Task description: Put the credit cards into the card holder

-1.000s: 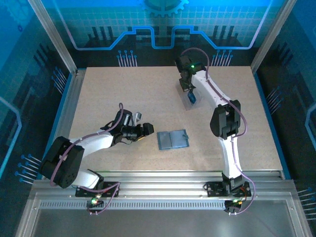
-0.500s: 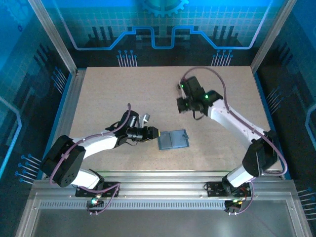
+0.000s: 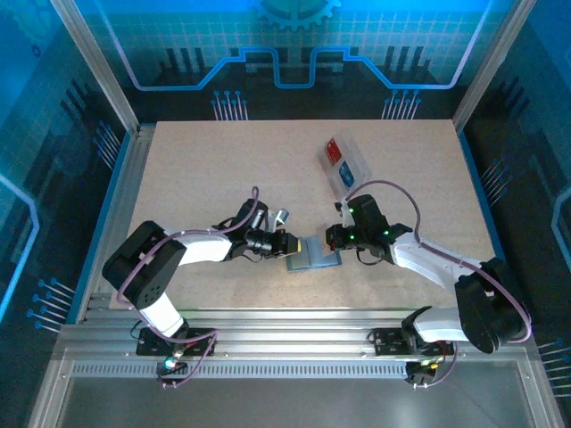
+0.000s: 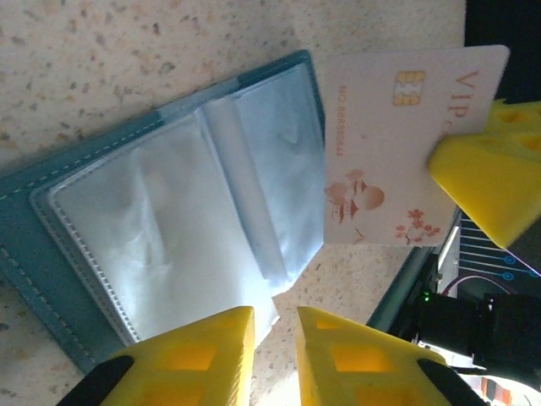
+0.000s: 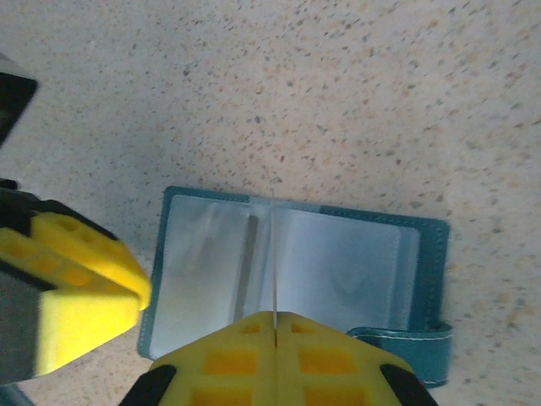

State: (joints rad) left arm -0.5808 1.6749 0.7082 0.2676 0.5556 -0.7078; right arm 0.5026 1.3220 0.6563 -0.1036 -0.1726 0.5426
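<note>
Right claw clenched on pale card, edge-on over open card holder, lined up for insertion. Left claw at holder's edge, likely steadying; grip unclear.

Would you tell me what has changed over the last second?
The right end effector left the clear tray at the back and came to the card holder, shut on a white card. The left end effector slid right to its left edge, jaws narrowing. The card holder stayed open, unmoved.

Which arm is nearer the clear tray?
Right. The right jaws are at the card holder's right side, toward the clear tray; the left jaws are at its left edge, farther.
</note>
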